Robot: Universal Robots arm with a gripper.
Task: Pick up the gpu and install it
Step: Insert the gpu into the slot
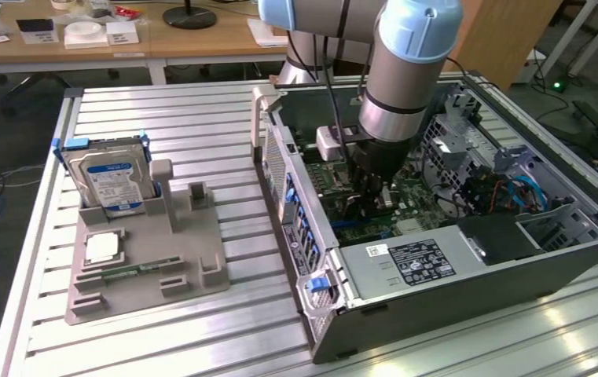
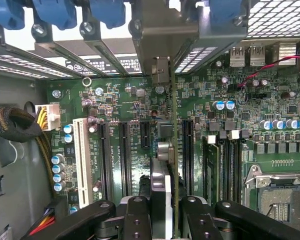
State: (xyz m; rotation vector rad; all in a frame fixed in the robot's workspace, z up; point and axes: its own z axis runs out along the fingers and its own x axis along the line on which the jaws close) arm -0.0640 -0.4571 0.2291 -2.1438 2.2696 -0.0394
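On the exterior view's left, a grey holder [image 1: 188, 267] lies on the ribbed metal table [image 1: 173, 118]. A hard drive [image 1: 110, 177] with a blue label stands upright in it. In front of the drive, a square processor chip [image 1: 103, 247] and a narrow memory stick [image 1: 131, 271] lie flat in the holder.

Near the middle stands the open computer case [image 1: 467, 287], with blue latches along its left wall. A silver power supply [image 1: 414, 263] sits at the front of it.

The robot arm [image 1: 404, 71] reaches straight down into the case, and the gripper [image 1: 372, 192] hangs just over the green motherboard [image 1: 414, 196].

In the wrist view, the gripper [image 2: 165, 210] is closed narrowly on the gpu [image 2: 176, 130], with one black finger [image 2: 135, 220] on each face of the card. The gpu stands on its edge above the motherboard [image 2: 135, 107], parallel to the long black slots [image 2: 124, 155] and lying among them. Its metal bracket [image 2: 160, 70] points to the case's rear wall, beside the slot covers. Whether the card already touches a slot, I cannot tell.
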